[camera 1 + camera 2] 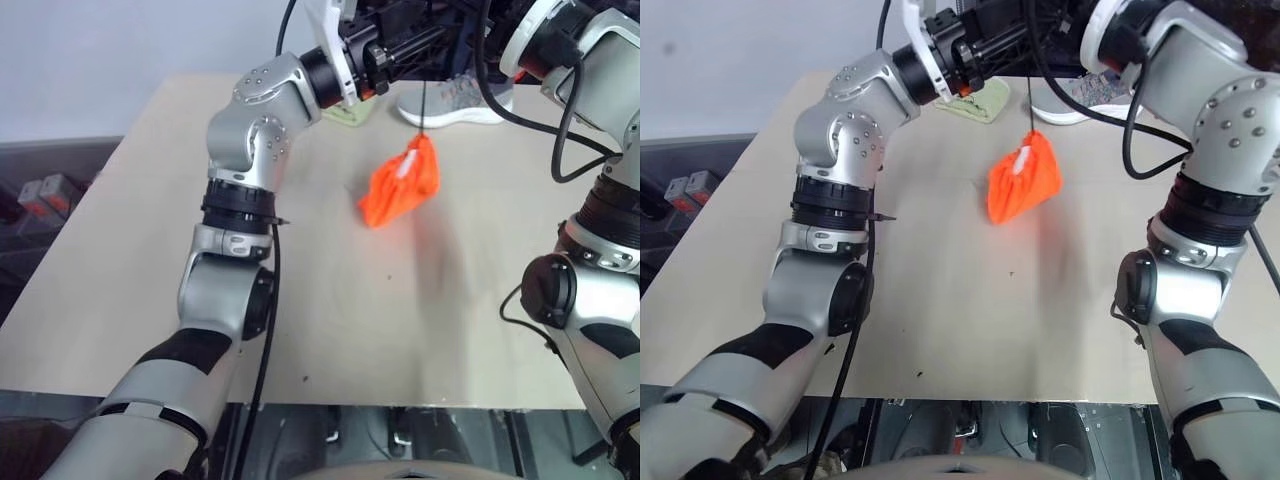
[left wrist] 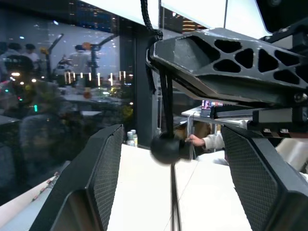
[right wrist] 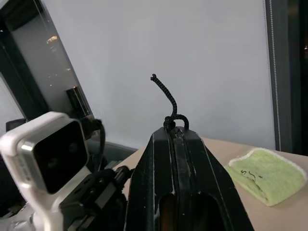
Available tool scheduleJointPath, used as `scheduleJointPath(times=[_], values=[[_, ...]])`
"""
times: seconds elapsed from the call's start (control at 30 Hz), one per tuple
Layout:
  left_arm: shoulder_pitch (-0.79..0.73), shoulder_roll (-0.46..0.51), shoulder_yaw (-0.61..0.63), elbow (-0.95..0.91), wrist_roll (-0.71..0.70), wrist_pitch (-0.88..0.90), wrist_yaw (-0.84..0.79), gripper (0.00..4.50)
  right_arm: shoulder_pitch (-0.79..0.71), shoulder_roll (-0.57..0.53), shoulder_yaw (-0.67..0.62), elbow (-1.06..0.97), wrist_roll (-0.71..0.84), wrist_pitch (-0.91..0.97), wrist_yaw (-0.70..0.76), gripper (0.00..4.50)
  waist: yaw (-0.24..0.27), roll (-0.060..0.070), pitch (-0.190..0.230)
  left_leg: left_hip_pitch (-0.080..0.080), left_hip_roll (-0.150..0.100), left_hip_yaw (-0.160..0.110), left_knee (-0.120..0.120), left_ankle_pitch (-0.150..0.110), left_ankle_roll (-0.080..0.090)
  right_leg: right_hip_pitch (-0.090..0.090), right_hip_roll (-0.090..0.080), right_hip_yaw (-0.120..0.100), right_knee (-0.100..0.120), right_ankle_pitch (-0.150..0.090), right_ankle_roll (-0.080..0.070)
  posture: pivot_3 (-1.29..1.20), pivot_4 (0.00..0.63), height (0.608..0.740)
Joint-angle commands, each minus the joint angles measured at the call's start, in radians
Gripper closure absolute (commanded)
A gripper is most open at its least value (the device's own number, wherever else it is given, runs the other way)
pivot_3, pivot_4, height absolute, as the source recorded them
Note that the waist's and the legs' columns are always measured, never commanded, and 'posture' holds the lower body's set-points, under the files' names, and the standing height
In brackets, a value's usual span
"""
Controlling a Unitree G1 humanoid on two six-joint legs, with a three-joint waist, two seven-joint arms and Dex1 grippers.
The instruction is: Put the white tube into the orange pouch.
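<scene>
The orange pouch hangs in the air above the table from its thin dark drawstring, its lower end close to the tabletop. A white patch shows on the pouch's side, below its gathered top. My right gripper is shut on the drawstring, whose cord end sticks out past its fingertips. My left gripper is open, level with the cord just under the right one. The drawstring's black toggle sits between the left fingers and touches neither.
A grey white-soled shoe lies at the far edge of the tan table, behind the grippers. A pale green folded cloth lies to its left. Black cables hang over the far right corner.
</scene>
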Motion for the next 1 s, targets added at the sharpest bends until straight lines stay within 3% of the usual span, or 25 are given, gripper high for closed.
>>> scheduleJointPath(times=[0.03,0.17,0.4,0.7,0.87,1.0], values=[[-0.036,-0.005,0.014,-0.001,0.001,-0.023,-0.014,2.47,-0.013,-0.01,-0.016,-0.051,0.03,-0.005,-0.011,4.5,0.0,0.0,0.0,0.0,0.0,0.0,0.0,0.0,0.0,0.0,0.0,0.0,0.0,0.0,0.0,0.0,0.15,0.74],[-0.035,-0.012,0.014,0.004,0.0,-0.02,-0.018,4.27,-0.016,-0.009,-0.019,-0.057,0.045,-0.001,-0.022,4.5,0.0,0.0,0.0,0.0,0.0,0.0,0.0,0.0,0.0,0.0,0.0,0.0,0.0,0.0,0.0,0.0,0.15,0.74],[0.029,-0.015,-0.012,-0.049,0.008,0.015,-0.015,4.28,-0.05,0.009,-0.069,-0.016,0.062,-0.066,-0.064,4.5,0.0,0.0,0.0,0.0,0.0,0.0,0.0,0.0,0.0,0.0,0.0,0.0,0.0,0.0,0.0,0.0,0.15,0.74],[0.322,0.044,-0.109,-0.132,0.121,0.052,0.024,4.28,-0.224,-0.032,-0.121,0.212,-0.007,-0.275,-0.05,4.5,-0.003,0.0,0.0,0.001,0.001,0.001,0.0,0.0,0.0,0.0,0.0,0.001,0.001,0.0,0.0,0.0,0.15,0.74],[0.166,0.024,0.003,-0.044,0.078,0.022,0.091,4.28,-0.346,-0.083,-0.109,0.39,-0.075,-0.389,0.025,4.5,0.004,0.0,0.002,-0.002,0.0,0.0,0.001,0.0,0.0,-0.001,0.0,0.0,0.001,0.0,0.0,0.0,0.15,0.74],[0.036,0.046,0.076,0.122,0.075,-0.047,0.098,4.28,-0.344,-0.09,-0.057,0.38,-0.119,-0.405,0.069,4.5,0.001,0.0,0.002,-0.004,0.0,0.0,0.0,0.0,0.0,-0.002,0.0,0.0,-0.002,0.0,0.0,0.0,0.15,0.74]])
